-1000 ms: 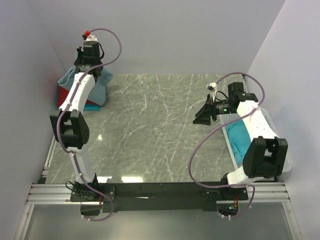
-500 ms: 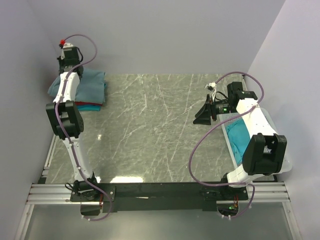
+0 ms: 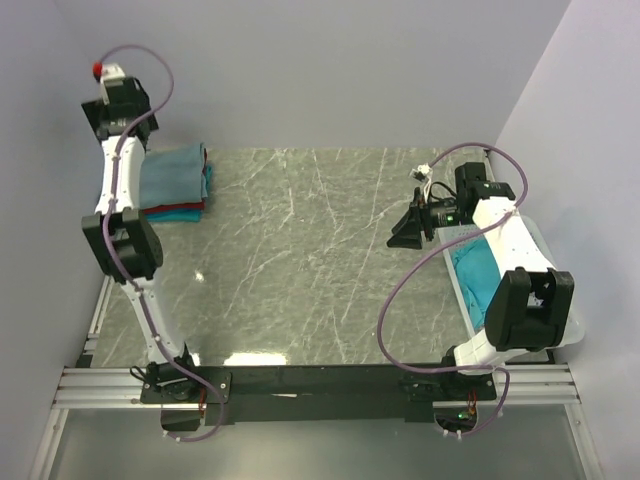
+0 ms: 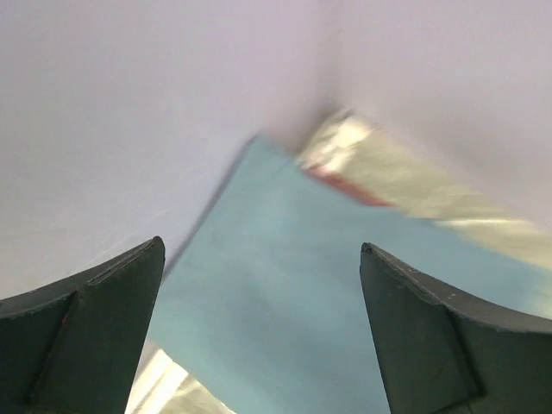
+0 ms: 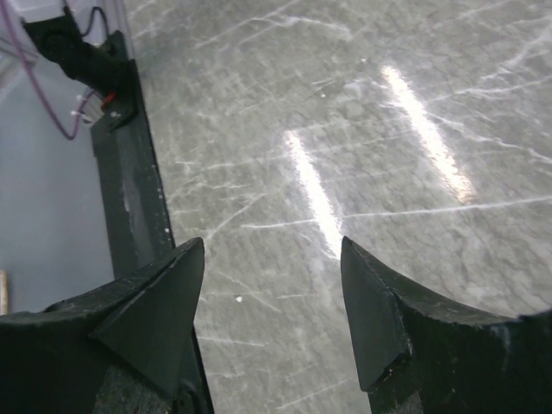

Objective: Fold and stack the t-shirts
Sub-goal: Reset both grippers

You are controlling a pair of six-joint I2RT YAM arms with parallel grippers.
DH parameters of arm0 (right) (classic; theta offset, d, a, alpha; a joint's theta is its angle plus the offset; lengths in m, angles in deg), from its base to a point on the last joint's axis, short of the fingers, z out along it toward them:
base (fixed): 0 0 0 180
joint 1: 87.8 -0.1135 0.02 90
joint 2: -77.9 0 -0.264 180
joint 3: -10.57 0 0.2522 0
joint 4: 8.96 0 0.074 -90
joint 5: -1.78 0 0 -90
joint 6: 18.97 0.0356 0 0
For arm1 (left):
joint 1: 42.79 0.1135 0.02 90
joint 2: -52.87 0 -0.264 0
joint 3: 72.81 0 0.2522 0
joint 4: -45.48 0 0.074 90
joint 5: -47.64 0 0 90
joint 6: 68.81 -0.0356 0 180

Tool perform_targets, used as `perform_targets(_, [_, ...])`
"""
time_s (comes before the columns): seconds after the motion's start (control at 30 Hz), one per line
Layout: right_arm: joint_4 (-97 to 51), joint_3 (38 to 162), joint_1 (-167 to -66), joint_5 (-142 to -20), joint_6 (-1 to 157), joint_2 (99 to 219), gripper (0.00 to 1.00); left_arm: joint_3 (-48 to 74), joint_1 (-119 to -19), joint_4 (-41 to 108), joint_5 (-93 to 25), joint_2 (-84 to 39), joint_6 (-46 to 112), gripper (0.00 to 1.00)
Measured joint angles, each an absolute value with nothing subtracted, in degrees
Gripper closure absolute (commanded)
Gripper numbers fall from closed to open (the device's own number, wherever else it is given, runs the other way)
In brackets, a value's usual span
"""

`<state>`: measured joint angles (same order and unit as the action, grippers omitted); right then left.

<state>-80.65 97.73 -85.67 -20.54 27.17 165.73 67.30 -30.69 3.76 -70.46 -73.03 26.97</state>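
Far back at the left corner of the table [image 3: 300, 260], the top view shows the stacked t-shirts. A folded slate-blue shirt [image 3: 175, 172] lies on top, with a red shirt [image 3: 178, 208] and a teal edge [image 3: 185, 215] peeping out along the near side. The pile's long axis seems to run left-right along the back wall [image 3: 330, 70], though the left arm [image 3: 120, 190] hides one end, and no collar shows to say which way it points. Another teal shirt [image 3: 478, 272] lies crumpled in the white basket [image 3: 562, 335] on the right. From the left wrist, the left gripper [image 4: 260, 248] stands wide apart and empty above the blue cloth; a low swing away could snag the top fold and skew the pile. From the right wrist, the right gripper [image 5: 272, 246] is parted and empty over bare table.
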Motion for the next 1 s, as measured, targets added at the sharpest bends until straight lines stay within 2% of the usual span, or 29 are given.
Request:
perform_targets(0.13, [-76.91,96.27,-85.67,-23.89,29.47,163.59,0.29,61.46,-32.92,3.98,-60.82,-58.91,30.14,0.01])
perform_targets(0.23, [-72.43,94.00,-85.64,-29.00,32.51,159.57,0.26,47.98,-33.53,7.50,-50.74,-43.62,32.83,0.01])
perform_targets(0.3, [-68.91,92.25,-85.64,-32.83,34.91,155.96,0.18,37.03,-33.14,10.27,-44.32,-33.01,34.38,0.00])
perform_targets(0.57, [-51.34,83.74,-85.56,-59.03,50.21,136.84,0.11,1.12,-34.34,16.76,-24.01,-5.56,38.10,0.01])
perform_targets(0.6, [-49.70,82.46,-85.53,-62.38,52.14,134.56,0.06,-1.88,-34.98,16.98,-22.37,-3.09,38.45,0.01])
perform_targets(0.83, [-40.69,71.48,-85.40,-85.50,65.49,119.55,0.04,-13.62,-40.53,17.53,-20.80,9.65,38.49,0.01])
perform_targets(1.0, [-39.56,68.77,-85.38,-94.66,69.97,115.09,0.04,-16.81,-42.41,17.81,-22.42,13.69,38.23,0.01])
